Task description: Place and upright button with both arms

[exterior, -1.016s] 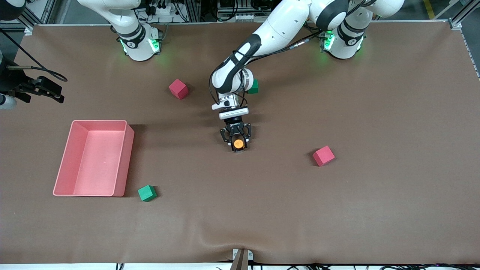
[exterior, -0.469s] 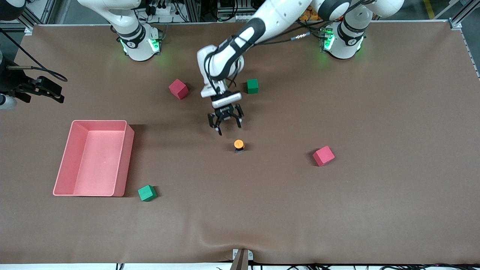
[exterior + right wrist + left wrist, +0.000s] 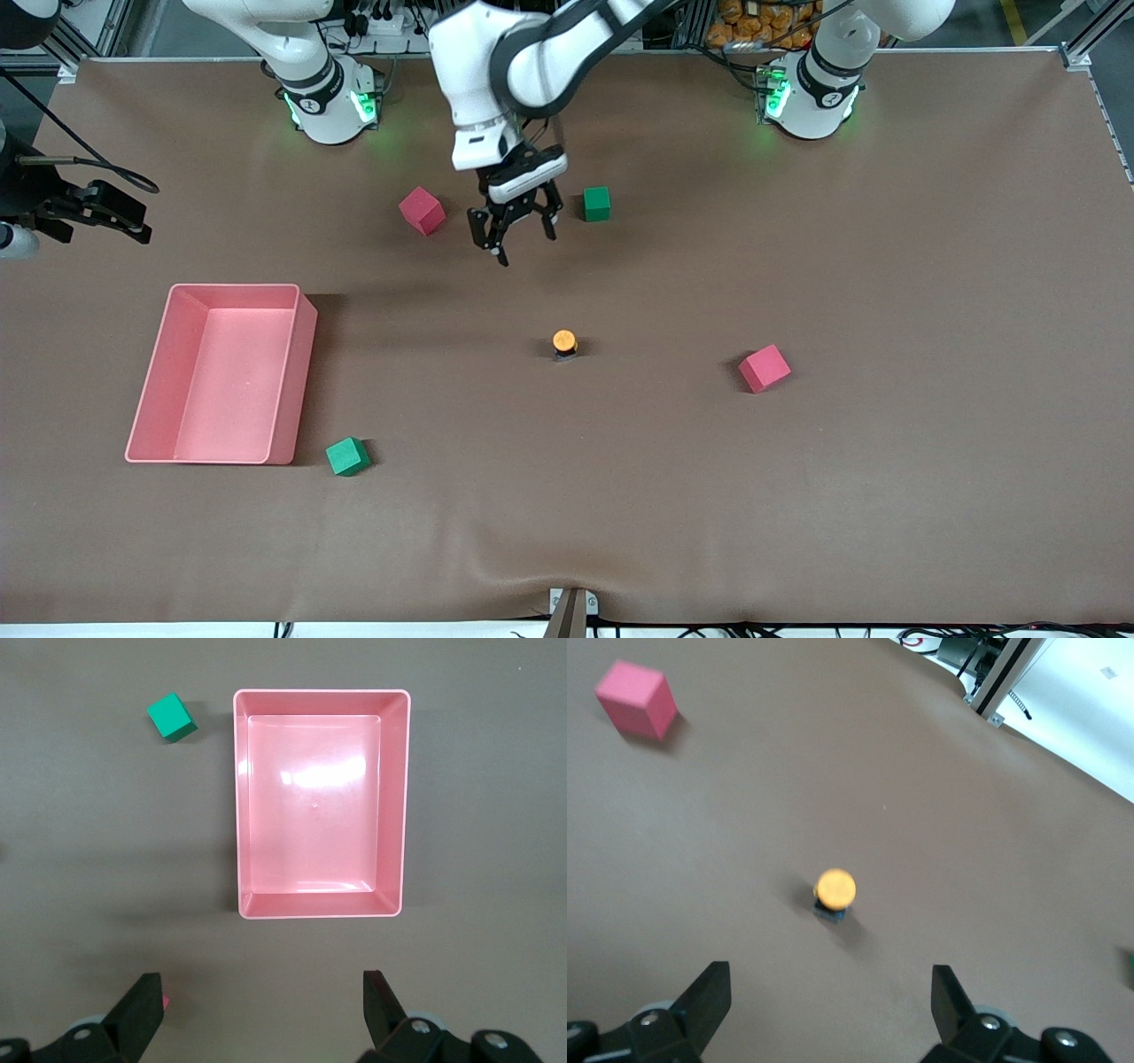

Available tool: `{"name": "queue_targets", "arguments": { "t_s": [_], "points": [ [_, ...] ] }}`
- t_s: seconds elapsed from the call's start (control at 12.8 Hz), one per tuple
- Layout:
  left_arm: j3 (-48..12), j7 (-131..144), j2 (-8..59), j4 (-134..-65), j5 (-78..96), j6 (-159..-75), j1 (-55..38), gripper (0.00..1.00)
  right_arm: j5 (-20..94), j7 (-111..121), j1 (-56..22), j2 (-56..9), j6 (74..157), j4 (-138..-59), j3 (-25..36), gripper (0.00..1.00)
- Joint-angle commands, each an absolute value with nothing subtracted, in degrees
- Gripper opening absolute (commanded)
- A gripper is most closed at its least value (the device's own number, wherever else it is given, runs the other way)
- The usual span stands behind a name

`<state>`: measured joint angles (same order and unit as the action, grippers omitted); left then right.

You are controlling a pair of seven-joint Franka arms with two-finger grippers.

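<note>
stands upright on the brown table [image 3: 886, 221], the button [image 3: 564, 343], orange cap up, black body under it, near the table's middle and touching nothing. seen closer in the left wrist view: the same button [image 3: 834, 893] with a bluish-grey end against the cloth, a detail lost from the front camera. lies well apart toward the left arm's end a red cube [image 3: 765, 368]; farther from the front camera, another red cube [image 3: 422, 210] and a green cube [image 3: 597, 203]. sits toward the right arm's end a pink tray [image 3: 151, 381], with a second green cube [image 3: 347, 456] just beside its nearer corner. shown only in the right wrist view: the tray [image 3: 403, 806] from straight above, nothing in it, the green cube [image 3: 172, 716] off one corner. hangs in the air over bare table between the farther red cube and the farther green cube, the left gripper [image 3: 518, 237], fingers [image 3: 709, 992] spread wide, gripping nothing, touching nothing. waits up over the tray, at the left edge of the front view, the right gripper [image 3: 263, 1010], fingers [image 3: 143, 1001] likewise spread wide, nothing between them.
</note>
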<state>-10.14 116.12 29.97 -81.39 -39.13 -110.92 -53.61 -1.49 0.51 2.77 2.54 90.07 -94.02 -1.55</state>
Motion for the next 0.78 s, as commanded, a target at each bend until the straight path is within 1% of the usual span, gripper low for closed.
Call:
{"name": "queue_targets", "arguments": {
  "t_s": [0.0,0.23,0.47,0.7],
  "points": [
    [-10.5,101.5,21.0,-83.8,-28.4,-110.6,-45.0,1.00,-0.7,1.1,4.0,2.2,89.5,-93.3,-2.3,1.00],
    [-10.5,83.9,16.1,-83.8,-18.4,-107.4,-34.9,1.00,-0.7,1.1,4.0,2.2,89.5,-93.3,-2.3,1.00],
    [-10.6,70.5,14.5,-83.6,-15.6,-107.1,-25.1,1.00,-0.7,1.1,4.0,2.2,89.5,-93.3,-2.3,1.00],
    [-10.5,51.4,12.0,-83.0,-11.5,-107.1,-15.5,1.00,-0.7,1.1,4.0,2.2,89.5,-93.3,-2.3,1.00]
  ]
}}
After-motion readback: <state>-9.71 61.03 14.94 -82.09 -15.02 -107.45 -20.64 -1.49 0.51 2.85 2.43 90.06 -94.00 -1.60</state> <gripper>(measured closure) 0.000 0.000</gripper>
